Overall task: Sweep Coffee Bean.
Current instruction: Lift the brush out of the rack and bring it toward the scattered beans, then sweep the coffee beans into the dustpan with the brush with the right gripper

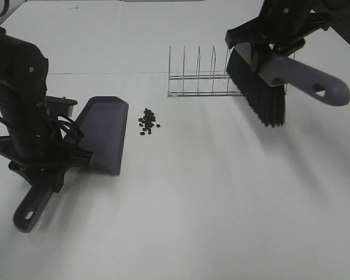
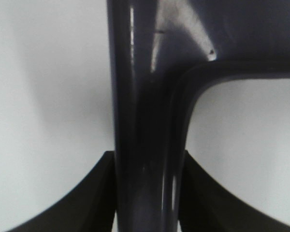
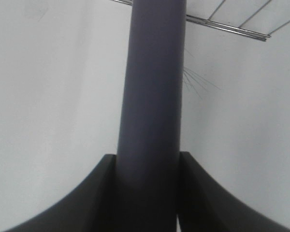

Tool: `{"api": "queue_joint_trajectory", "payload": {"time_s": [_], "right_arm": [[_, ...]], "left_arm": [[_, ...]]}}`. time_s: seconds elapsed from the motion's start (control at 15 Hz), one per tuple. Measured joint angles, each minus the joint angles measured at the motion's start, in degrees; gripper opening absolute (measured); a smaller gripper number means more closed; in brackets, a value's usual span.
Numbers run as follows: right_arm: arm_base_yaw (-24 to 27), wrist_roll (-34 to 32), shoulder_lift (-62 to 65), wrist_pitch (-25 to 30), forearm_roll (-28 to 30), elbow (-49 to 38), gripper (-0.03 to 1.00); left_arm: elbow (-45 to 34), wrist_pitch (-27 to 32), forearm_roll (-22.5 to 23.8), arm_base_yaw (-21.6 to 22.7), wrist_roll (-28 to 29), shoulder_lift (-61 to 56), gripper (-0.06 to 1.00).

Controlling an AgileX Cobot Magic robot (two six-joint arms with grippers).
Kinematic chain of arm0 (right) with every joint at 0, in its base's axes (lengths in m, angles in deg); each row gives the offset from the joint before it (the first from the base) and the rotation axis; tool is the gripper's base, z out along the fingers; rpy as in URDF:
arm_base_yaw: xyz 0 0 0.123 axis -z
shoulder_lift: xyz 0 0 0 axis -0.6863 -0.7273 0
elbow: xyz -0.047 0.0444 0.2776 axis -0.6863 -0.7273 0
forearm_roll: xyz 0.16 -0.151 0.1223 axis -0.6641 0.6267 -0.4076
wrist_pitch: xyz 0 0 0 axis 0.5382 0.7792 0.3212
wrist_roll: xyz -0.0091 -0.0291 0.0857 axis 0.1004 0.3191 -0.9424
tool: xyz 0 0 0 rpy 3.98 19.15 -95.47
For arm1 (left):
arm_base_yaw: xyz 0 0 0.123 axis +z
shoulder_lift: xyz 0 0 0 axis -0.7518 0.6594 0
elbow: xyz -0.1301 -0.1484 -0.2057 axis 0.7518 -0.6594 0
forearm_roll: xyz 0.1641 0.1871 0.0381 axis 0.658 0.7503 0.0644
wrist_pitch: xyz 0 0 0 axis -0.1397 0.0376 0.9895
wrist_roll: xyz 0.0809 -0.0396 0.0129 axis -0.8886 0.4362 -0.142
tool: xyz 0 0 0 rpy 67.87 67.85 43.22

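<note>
The white table (image 1: 221, 204) had three things on it. A grey dustpan (image 1: 105, 133) sat on the left side. A small pile of dark coffee beans (image 1: 147, 121) lay just beside its open edge. A wire rack (image 1: 198, 77) stood farther back.

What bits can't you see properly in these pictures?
- Coffee beans: too tiny and bunched in the high view to count.
- Brush: right wrist view shows just its handle, which hides most bristles.
- Dustpan: left wrist view is a blurry close-up; its front lip is cut off.
- Wire rack: the brush covers its right end in the high view.
</note>
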Motion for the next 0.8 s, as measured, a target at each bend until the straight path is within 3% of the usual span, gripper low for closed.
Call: {"api": "queue_joint_trajectory", "payload": {"time_s": [0.4,0.8], "right_arm": [[-11.5,-2.1,-11.3,-4.1,1.8,0.5,0.27],[-19.4,-2.3,-18.7,-0.3,2.5,11.5,0.27]], "left_arm": [[0.0,-1.8,-0.8,0.0,-0.1,2.8,0.32],[0.0,-2.0,-1.1,0.0,-0.3,2.8,0.32]]}}
